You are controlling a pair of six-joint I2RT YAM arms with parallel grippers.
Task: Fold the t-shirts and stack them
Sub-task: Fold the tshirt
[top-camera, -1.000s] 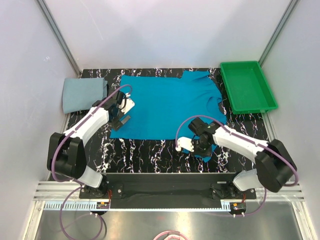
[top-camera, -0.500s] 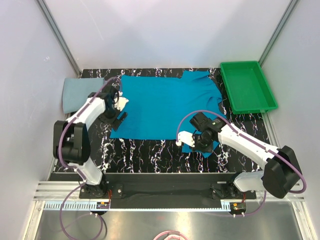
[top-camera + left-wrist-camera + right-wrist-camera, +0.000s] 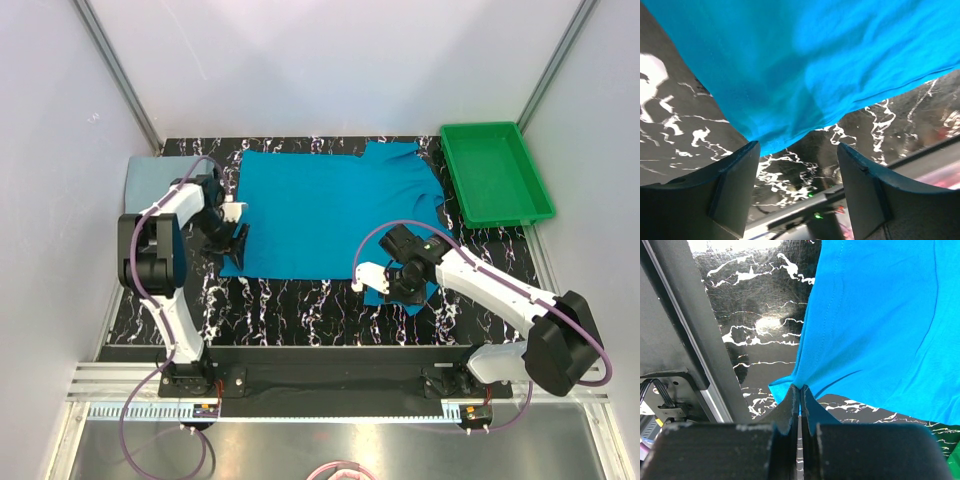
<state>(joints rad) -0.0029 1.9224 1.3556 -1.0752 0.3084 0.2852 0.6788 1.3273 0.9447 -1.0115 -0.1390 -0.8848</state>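
Observation:
A bright teal-blue t-shirt (image 3: 335,210) lies spread flat on the black marbled table (image 3: 300,305). My right gripper (image 3: 400,290) is shut on its near right corner (image 3: 790,385), the cloth pinched between the fingertips and lifted a little. My left gripper (image 3: 235,240) stands open at the shirt's near left corner (image 3: 765,142); the corner lies just beyond the fingers (image 3: 735,175), with bare table between them. A folded pale grey-blue t-shirt (image 3: 150,175) rests at the far left, partly hidden by the left arm.
A green plastic tray (image 3: 495,170) sits at the far right corner. White walls close in the table on three sides. The black base rail (image 3: 330,360) runs along the near edge.
The left arm has lowered its gripper beside the shirt's near left corner, and its jaws have narrowed a little. The right gripper has shifted slightly with the shirt corner.

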